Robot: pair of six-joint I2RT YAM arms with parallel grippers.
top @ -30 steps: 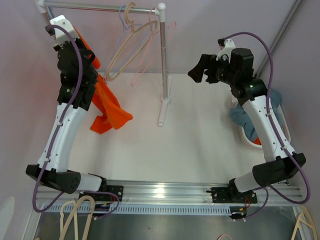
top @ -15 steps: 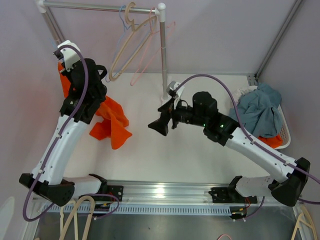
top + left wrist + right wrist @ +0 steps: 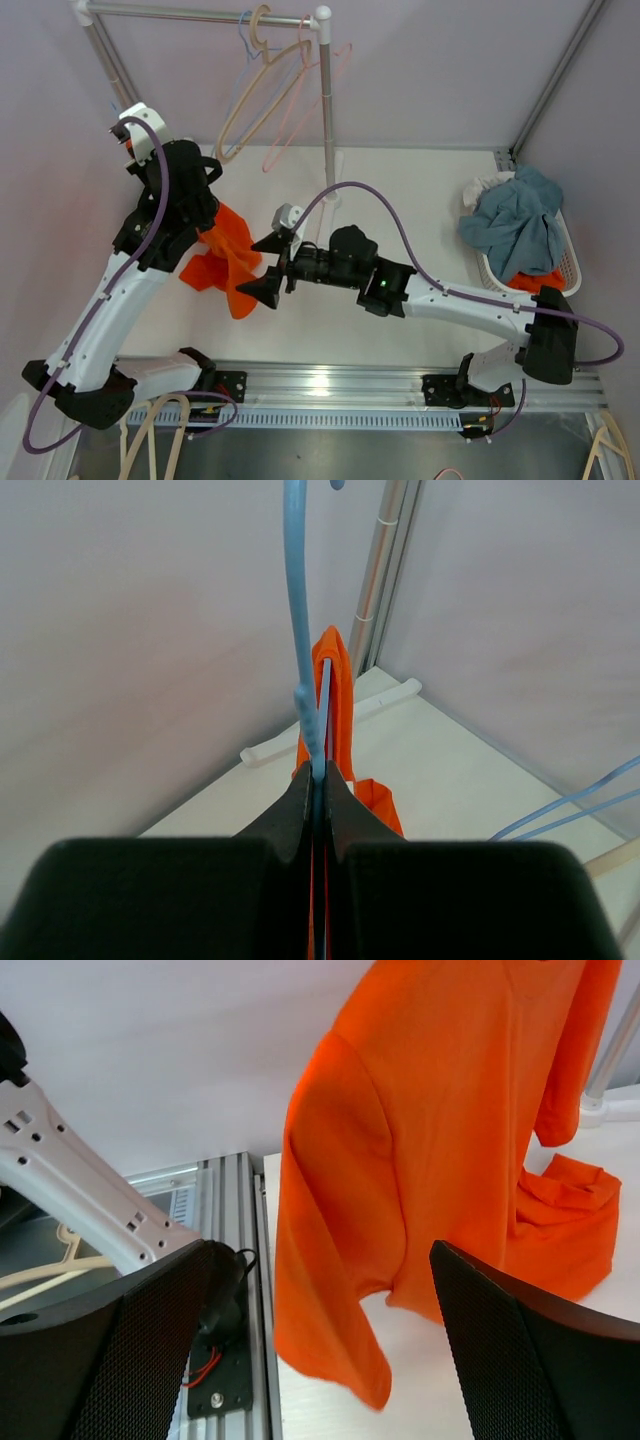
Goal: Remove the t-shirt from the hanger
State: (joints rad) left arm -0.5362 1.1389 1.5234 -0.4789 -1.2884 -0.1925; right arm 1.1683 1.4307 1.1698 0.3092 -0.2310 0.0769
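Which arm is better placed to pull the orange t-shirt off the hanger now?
Right. The right end effector is open and faces the t-shirt closely, while the left end effector is shut on the blue hanger.

Pale lilac walls (image 3: 450, 60), white tabletop (image 3: 440, 190), metal clothes rail (image 3: 200, 14) at back, laundry basket (image 3: 570, 255) at right
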